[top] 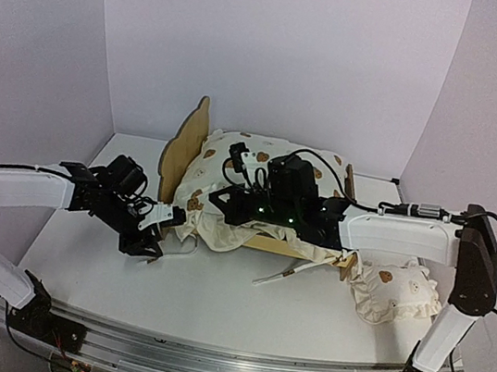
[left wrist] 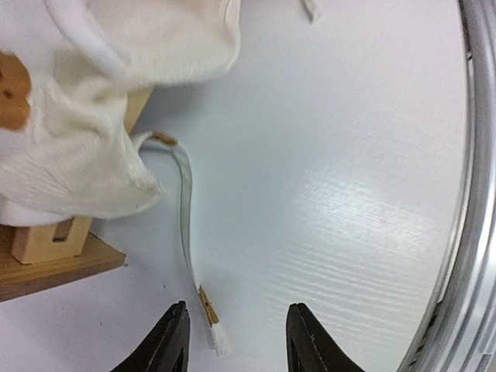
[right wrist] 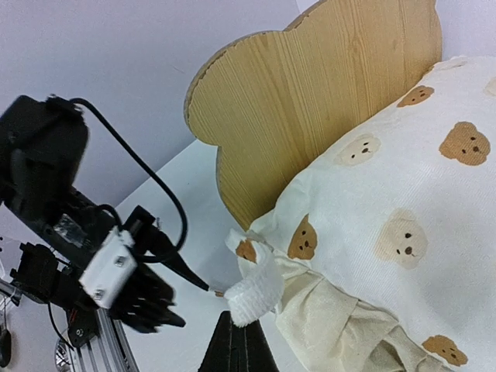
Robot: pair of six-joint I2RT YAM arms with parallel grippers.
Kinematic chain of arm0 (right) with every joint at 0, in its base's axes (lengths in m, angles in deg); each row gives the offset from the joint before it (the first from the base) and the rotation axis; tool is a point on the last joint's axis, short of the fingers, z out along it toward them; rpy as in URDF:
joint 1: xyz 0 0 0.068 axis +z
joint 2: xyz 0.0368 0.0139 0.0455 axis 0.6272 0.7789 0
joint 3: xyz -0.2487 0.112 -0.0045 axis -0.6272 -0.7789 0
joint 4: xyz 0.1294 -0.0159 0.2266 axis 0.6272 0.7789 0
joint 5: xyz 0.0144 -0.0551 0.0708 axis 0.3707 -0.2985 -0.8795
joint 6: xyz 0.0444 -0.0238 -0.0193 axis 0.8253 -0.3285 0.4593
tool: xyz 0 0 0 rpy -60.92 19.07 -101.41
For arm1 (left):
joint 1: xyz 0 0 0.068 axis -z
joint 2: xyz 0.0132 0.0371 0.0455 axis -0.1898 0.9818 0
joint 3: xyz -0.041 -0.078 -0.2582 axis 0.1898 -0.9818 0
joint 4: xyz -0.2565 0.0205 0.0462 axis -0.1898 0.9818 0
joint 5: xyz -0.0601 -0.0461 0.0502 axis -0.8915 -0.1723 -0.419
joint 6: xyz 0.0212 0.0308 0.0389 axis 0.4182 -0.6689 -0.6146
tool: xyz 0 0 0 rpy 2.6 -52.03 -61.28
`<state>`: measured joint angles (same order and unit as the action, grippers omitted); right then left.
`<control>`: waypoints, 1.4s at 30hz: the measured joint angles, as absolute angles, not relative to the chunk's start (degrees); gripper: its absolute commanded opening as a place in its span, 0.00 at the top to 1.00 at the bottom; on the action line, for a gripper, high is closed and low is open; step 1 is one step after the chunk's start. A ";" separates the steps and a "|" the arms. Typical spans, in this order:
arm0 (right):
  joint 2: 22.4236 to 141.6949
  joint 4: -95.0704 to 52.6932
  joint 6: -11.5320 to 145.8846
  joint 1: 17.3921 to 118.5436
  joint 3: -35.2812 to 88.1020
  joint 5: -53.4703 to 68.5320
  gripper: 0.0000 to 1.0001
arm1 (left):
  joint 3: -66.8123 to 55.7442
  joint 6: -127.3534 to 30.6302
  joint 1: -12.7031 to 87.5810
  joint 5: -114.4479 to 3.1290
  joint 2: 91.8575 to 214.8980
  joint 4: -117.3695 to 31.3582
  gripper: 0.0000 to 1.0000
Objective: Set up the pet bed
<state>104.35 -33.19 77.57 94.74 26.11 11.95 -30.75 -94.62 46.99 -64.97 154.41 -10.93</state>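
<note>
Nearest the viewer, the left pincer (left wrist: 236, 349) hovers low over the white bench (left wrist: 349, 155), its jaws partly apart and holding nothing. The brown-tipped end of a white tie (left wrist: 184, 225) lies flat between its fingers, likely lined up to be picked up. The tie curves back to the cream cushion (right wrist: 403, 201), which hangs over the bed's front edge.

To the right, a small ruffled pillow (top: 394, 288) sits on the bench beside the bed, apparently not yet put in place.

Farther back, the pet bed (top: 186, 149) stands mid-bench, its headboard (right wrist: 310, 101) on the left. The cushion lies spread out on top of it. The right pincer (right wrist: 236, 333) reaches across the bed and is closed on a rolled scrap at the cushion's near-left corner, probably to tug it square against the headboard.

No brand, label or readable writing shows; the only marks are brown bear faces printed on the fabric.
</note>
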 measured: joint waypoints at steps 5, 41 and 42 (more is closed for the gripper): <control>104.35 -31.50 76.40 94.74 26.13 11.57 1.00 | -31.17 -94.88 46.99 -59.14 162.80 -12.94 0.56; 84.32 -15.32 68.53 93.22 18.95 13.07 1.00 | -22.67 -96.28 46.77 -70.12 156.01 -21.23 1.00; 82.75 -14.05 68.27 93.02 18.33 13.40 1.00 | -21.82 -96.04 46.77 -69.99 156.03 -22.59 1.00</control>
<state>82.75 -14.05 68.27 93.02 18.33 13.40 -21.82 -96.04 46.77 -69.99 156.03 -22.59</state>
